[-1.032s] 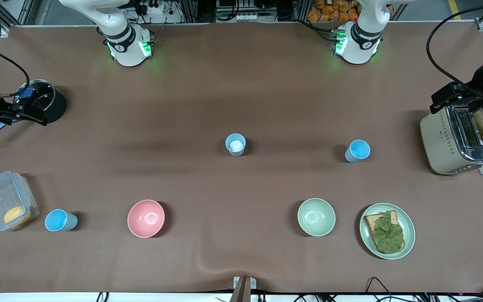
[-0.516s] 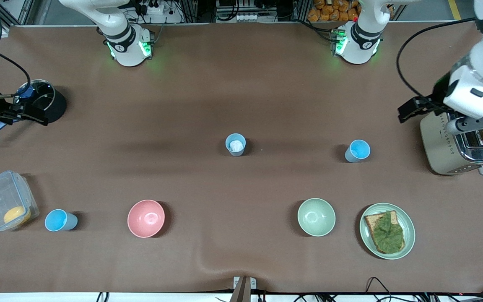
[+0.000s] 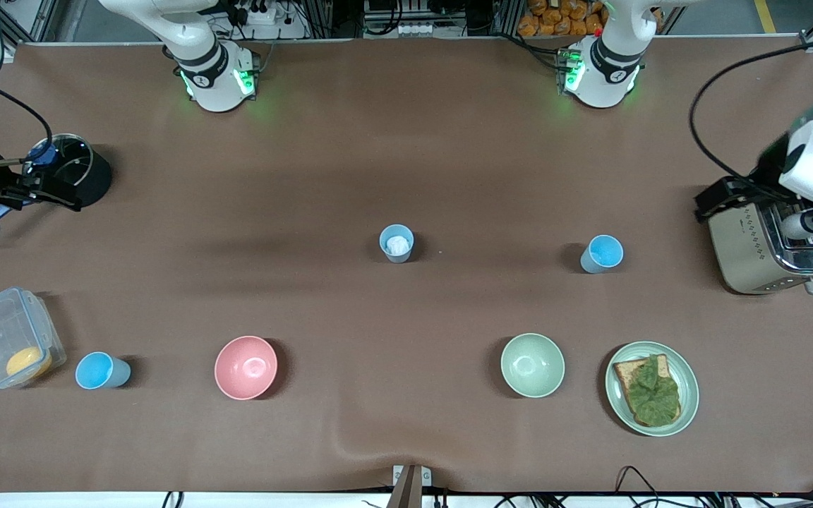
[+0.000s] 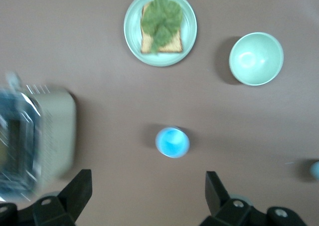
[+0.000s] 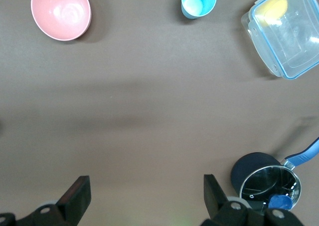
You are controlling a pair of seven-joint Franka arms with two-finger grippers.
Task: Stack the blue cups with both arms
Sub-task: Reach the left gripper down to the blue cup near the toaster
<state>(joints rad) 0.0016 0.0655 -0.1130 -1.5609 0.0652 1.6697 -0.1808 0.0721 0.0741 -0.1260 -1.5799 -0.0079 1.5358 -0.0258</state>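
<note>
Presently, stock on the bench (image 3: 406, 141):
Risk: three cups stand well apart, so either arm could pick the wrong pair; the left arm starts by the toaster (image 3: 766, 247) and a low sweep might clip it; an off-centre grip on a tapered cup may tip it.
Left pincer (image 4: 144, 191): fingers spread wide, empty, touching nothing; hangs over the bench edge of the toaster, at the left arm's end.
Right pincer (image 5: 144, 191): fingers spread wide, empty; hangs over bare bench beside the pot (image 3: 71, 169), at the right arm's end.
Pale cup (image 3: 396, 243): upright, mid-bench, whitish inside.
Bright cup (image 3: 602, 254): upright, between the pale cup and the toaster; in the left wrist view (image 4: 172, 142) it sits close ahead of the pincer.
Third cup (image 3: 99, 370): upright, just beside the box (image 3: 8, 346), nearer the camera.
Bowls: pink (image 3: 245, 367) and green (image 3: 532, 365), not for stacking.
Plate (image 3: 689, 391): holds toast with greens.
Progress: judged not yet begun; no cup held or nested.
</note>
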